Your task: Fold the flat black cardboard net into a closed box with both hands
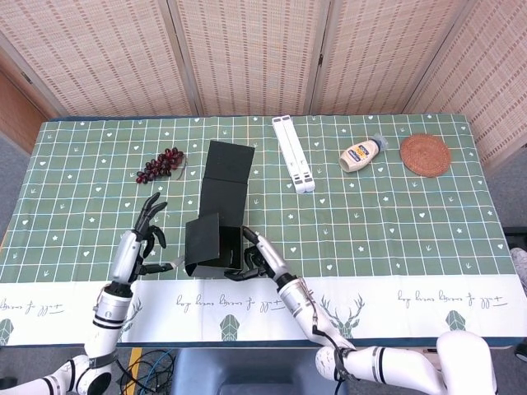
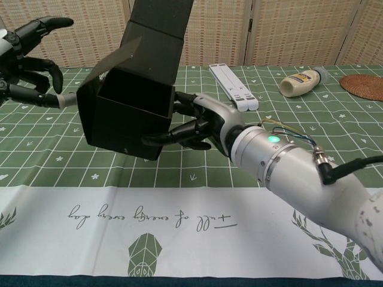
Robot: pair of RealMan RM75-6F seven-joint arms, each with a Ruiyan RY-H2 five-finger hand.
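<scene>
The black cardboard box net (image 1: pixel 216 222) stands near the table's front edge, its body already formed into an open cube; the long lid panel, rising up behind it, remains to close. The right hand (image 2: pixel 194 122) grips its side wall. The left hand (image 2: pixel 27 57) hovers spread beside it, seemingly not touching.
</scene>
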